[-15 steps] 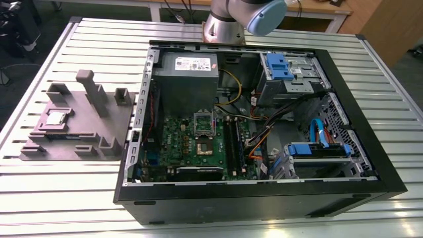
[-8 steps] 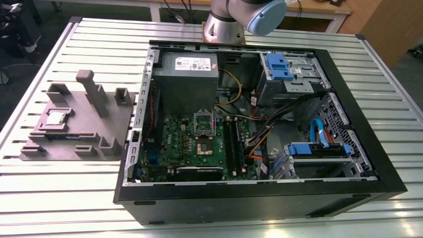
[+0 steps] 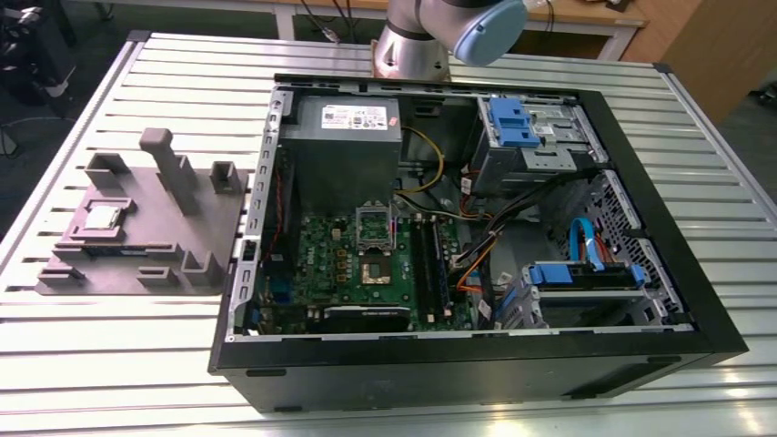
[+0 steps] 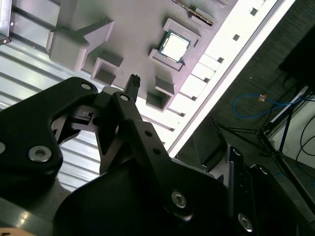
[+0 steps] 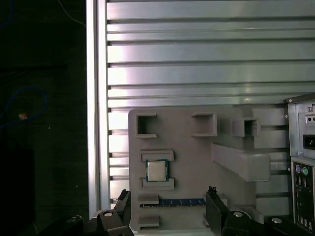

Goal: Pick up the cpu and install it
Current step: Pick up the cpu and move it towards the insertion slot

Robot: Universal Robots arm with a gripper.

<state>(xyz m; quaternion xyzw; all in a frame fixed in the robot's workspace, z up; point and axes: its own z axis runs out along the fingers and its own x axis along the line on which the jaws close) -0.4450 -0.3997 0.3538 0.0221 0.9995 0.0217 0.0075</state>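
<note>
Hovering above the grey fixture [image 5: 197, 162] with gripper [image 5: 169, 192] fingers spread wide, pinching nothing. Leaving the cpu [image 5: 156, 170] untouched in its square recess on that fixture, on the slatted table [image 3: 182, 55] beside the open computer case [image 3: 486, 364].

On the worktop [image 3: 146, 382] a parts holder [image 3: 158, 218] sits at the exterior view's left, just beside the computer case [image 3: 486, 378] at its right. The cpu [image 3: 102, 217] lies flat in a recess on the holder, on the side away from the case, a memory stick [image 5: 179, 201] slotted near it. Inside the case the motherboard [image 3: 327, 246] lies in front of the power supply [image 3: 346, 155], with drive cages [image 3: 534, 137] toward the exterior view's right. The arm base [image 3: 410, 55] stands behind the case
</note>
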